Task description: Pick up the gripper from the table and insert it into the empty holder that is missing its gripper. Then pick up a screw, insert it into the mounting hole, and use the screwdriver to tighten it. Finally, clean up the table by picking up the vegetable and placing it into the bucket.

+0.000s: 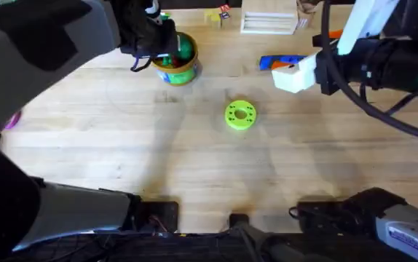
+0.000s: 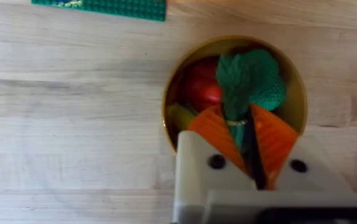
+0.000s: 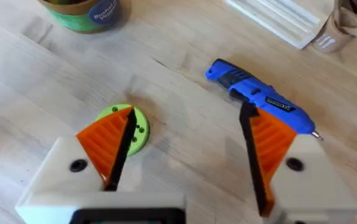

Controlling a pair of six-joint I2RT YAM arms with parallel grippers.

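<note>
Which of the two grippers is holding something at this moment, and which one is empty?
The left gripper, shut on the vegetable over the bucket; the right gripper is open and empty.

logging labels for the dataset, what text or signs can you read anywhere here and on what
No text reads fully.
Bucket: a blue round label with white lettering, too blurred to read.
Screwdriver: small white print on its blue body, too small to read.
Lime-green disc: holes, no lettering.
Green studded plate: no legible marks.
</note>
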